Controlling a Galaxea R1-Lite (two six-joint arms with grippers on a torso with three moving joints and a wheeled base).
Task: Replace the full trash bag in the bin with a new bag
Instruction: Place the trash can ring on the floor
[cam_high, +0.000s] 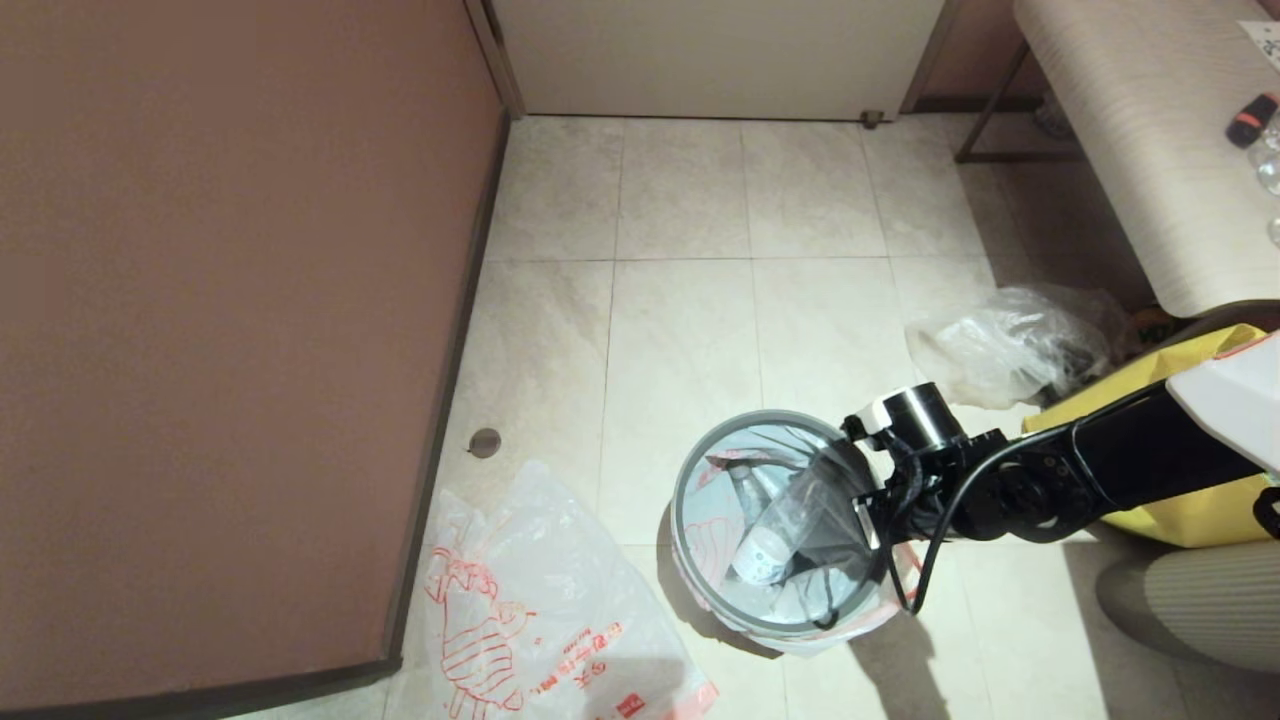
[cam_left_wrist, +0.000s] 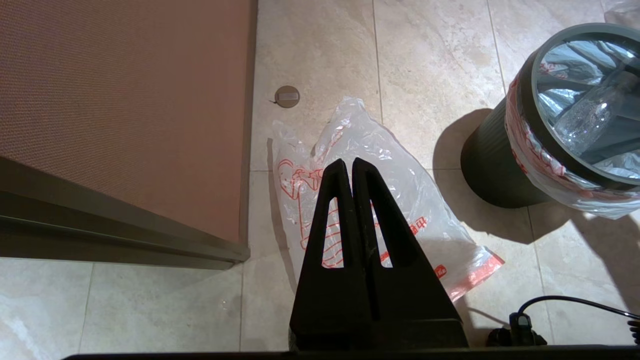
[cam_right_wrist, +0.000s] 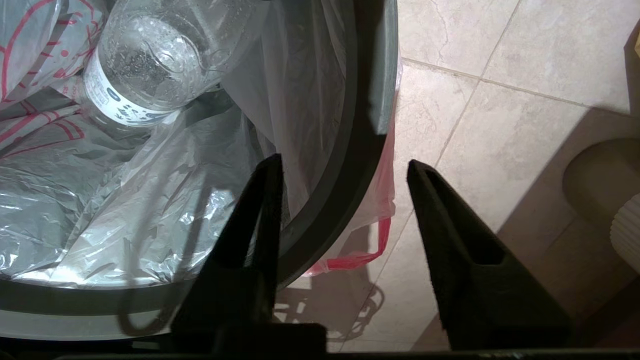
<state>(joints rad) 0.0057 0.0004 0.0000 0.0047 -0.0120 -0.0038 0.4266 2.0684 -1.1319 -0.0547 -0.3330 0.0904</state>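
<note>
The bin (cam_high: 682, 520), black with a grey ring rim, stands on the tiled floor. The full trash bag (cam_high: 712, 540) lines it, its orange-red hem (cam_left_wrist: 535, 160) folded over the outside, and a clear plastic bottle (cam_high: 775, 530) lies inside. My right gripper (cam_right_wrist: 344, 160) is open and straddles the bin's rim (cam_right_wrist: 365, 100), one finger inside against the bag (cam_right_wrist: 125, 215) and one outside. The new bag (cam_high: 530, 610) lies flat on the floor left of the bin. My left gripper (cam_left_wrist: 348, 161) hangs shut and empty above that bag (cam_left_wrist: 415, 200); it is outside the head view.
A crumpled clear bag (cam_high: 1010, 345) and a yellow tote (cam_high: 1180, 440) sit right of the bin, under a pale bench (cam_high: 1130, 120). A brown panel (cam_high: 230, 330) fills the left side. A round floor cap (cam_high: 485, 442) is near it.
</note>
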